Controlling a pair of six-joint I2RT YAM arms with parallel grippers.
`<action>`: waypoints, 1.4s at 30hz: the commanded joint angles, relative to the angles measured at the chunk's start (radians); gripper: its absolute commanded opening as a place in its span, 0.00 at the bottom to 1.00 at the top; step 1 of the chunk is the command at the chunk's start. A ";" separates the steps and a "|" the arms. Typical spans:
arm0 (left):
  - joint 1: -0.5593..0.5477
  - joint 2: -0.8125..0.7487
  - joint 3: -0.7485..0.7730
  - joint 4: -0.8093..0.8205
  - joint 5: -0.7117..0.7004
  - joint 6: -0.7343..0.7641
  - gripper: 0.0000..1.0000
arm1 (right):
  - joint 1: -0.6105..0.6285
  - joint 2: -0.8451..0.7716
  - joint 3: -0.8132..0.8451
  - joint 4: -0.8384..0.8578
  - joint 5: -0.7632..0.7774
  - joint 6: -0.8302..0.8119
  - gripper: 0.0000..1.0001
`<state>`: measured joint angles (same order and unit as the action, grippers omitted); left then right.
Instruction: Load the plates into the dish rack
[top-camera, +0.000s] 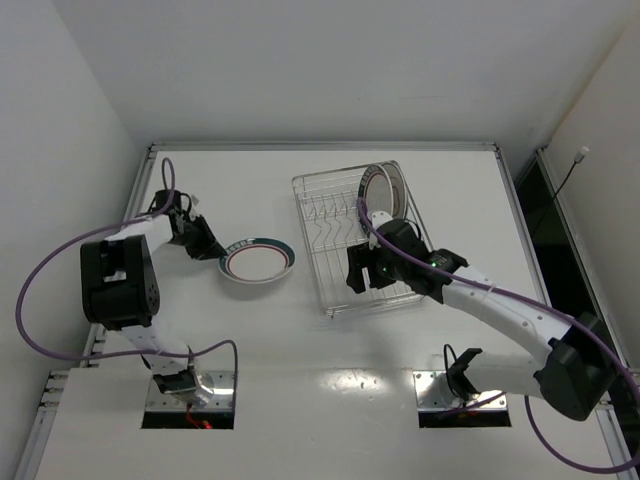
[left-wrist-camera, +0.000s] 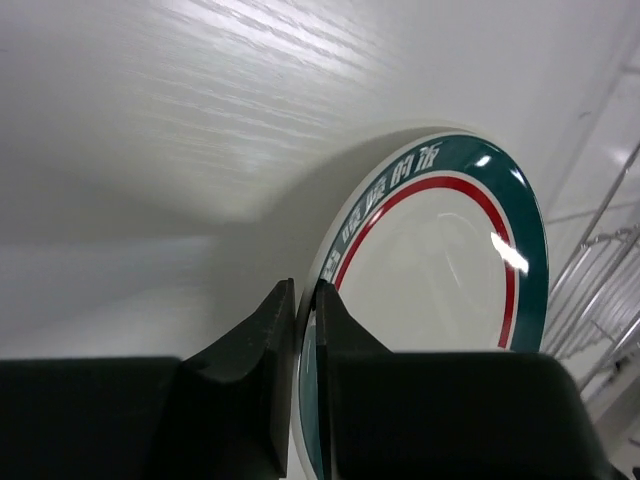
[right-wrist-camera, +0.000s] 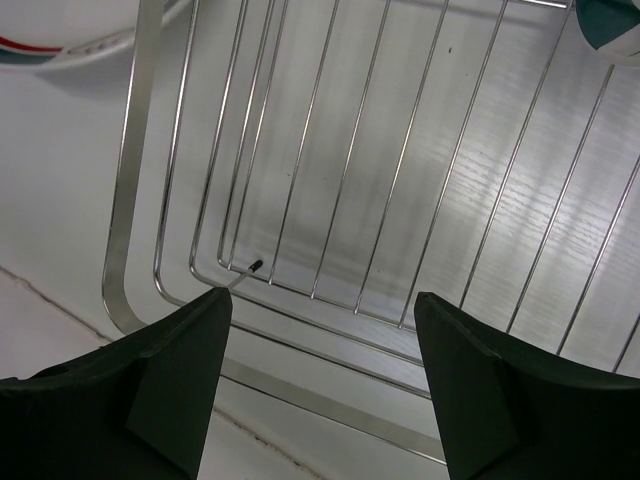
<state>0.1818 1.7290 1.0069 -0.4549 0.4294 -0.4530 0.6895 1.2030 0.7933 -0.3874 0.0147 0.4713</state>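
The white table (top-camera: 300, 340) fills the middle of the top view. The rack (top-camera: 340, 205) sits on it right of centre, long side running up the frame.

Racked plates (top-camera: 383, 185) stand on edge in the rack's upper right end; I cannot tell how many. The rest of the rack shows bare wire.

The plate (top-camera: 258, 260) lies left of the rack, near it but apart, just left of frame centre. It is white with a dark green rim and a thin red ring. In the left wrist view the plate (left-wrist-camera: 440, 270) carries a row of white characters on the green band at its top. They are too slanted to read.

The left claw (top-camera: 218, 250) is at the plate's left edge. From the wrist, the left claw (left-wrist-camera: 303, 295) is pressed together on the rim, one finger (left-wrist-camera: 262, 330) on each face.

The right claw (top-camera: 355, 275) hangs over the rack's lower left part. From its wrist, the right claw (right-wrist-camera: 320, 300) is spread wide above the rack (right-wrist-camera: 300, 150) corner, holding nothing. The plate (right-wrist-camera: 60, 45) shows at upper left, outside the rack.
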 joint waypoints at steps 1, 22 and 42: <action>0.002 -0.087 0.010 -0.024 -0.251 -0.025 0.00 | -0.004 0.003 0.021 0.048 -0.012 0.007 0.71; 0.002 -0.434 -0.082 0.216 -0.025 -0.056 0.00 | -0.024 -0.022 0.081 0.185 -0.188 0.081 0.79; 0.012 -0.571 -0.134 0.397 0.233 -0.084 0.00 | -0.087 0.276 0.196 0.504 -0.614 0.296 0.80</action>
<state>0.1852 1.1954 0.8837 -0.1741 0.5575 -0.5102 0.6178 1.4506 0.9569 -0.0254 -0.5152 0.7017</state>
